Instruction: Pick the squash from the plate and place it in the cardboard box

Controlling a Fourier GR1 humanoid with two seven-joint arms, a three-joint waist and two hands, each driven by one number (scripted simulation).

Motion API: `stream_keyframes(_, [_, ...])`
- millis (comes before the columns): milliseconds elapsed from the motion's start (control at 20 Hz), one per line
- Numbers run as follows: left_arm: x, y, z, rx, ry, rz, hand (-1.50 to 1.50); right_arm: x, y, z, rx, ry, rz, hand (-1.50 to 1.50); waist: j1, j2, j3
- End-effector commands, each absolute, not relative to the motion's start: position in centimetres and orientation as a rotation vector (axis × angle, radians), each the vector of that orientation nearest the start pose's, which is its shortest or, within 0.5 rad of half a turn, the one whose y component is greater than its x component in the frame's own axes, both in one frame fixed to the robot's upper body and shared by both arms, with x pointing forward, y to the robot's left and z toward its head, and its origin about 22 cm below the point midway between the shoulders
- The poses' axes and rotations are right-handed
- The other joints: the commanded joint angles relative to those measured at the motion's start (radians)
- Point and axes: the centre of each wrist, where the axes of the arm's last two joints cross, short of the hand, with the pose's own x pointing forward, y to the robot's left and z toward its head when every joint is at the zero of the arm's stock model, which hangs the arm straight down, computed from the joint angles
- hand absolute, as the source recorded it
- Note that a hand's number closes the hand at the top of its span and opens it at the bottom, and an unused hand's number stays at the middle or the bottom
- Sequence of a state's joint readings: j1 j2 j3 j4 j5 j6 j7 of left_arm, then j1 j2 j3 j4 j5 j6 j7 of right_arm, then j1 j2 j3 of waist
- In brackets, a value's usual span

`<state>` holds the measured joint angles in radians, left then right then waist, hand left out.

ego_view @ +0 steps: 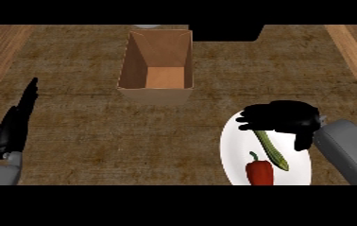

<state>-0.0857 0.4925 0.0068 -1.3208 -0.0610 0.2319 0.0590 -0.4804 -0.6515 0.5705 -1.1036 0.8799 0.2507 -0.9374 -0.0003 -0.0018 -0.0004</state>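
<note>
One relation matters: the squash (273, 150) lies on the white plate (227, 149), long axis running fwd-to-back, far end under your R hand (279, 117) — can't tell if that hand has closed on it. L hand (20, 112) rests open at the left edge, well apart. Cardboard box (155, 92) sits fwd-left.

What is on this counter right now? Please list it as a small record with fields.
Surface: brown wooden counter
Box: open brown cardboard box, upright, far middle
Plate: round white plate, near right
On plate: long green squash; small red pepper beside it
Right hand: black right hand over the squash's far end
Left hand: black left hand, open, resting at left edge
</note>
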Motion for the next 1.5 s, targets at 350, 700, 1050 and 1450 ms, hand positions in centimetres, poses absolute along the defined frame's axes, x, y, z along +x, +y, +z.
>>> stream_keyframes(350, [25.3,36.7,2.0,0.625,-1.362,-0.215,0.00,31.3,-28.0,-1.4,0.034,-1.305,2.211,-1.50,0.008,0.002,0.001])
stream_keyframes(700, [26.7,35.6,1.0,0.659,-1.377,-0.197,0.00,31.0,-27.2,-1.9,-0.097,-1.592,2.122,1.50,-0.001,0.003,0.001])
stream_keyframes(1050, [26.3,35.2,1.0,0.646,-1.376,-0.225,0.00,37.0,-24.9,1.9,-0.243,-1.705,1.971,1.50,0.029,0.010,0.001])
stream_keyframes(1450, [27.4,34.0,1.8,0.602,-1.415,-0.271,0.00,43.4,-29.8,9.8,-0.546,-1.725,1.688,1.50,0.094,0.036,0.004])
